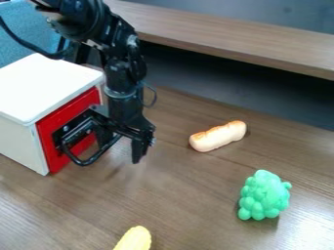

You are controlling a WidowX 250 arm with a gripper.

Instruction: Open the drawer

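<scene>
- Your fingers (137, 150) are spread, pointing down just in front of the drawer, with part of the handle between them.
- You have the drawer (51, 119) right beside the fingers, toward the view's left; its red front looks flush with the box, so it reads as closed.
- The handle (83, 161), a black loop, sticks out from that front and reaches in among your fingers; whether they touch it, you cannot tell.
- The box (49, 85) that houses the drawer is white and stands beyond the drawer front from your fingers, upright on the counter (196, 195).
- Your arm (124, 68) comes in from the top left and hangs over the counter, above the fingers.
- To the view's right of your fingers, well apart from them, you have the roll (219, 135), lying on its side.
- Farther right of the fingers and closer to the camera, you see the green grapes (264, 195).
- Straight toward the camera from your fingers, you get the yellow corn (135, 239), cut off by the bottom edge.
- Behind the fingers, past the counter's far edge, you can see a wooden ledge (228, 36).
</scene>
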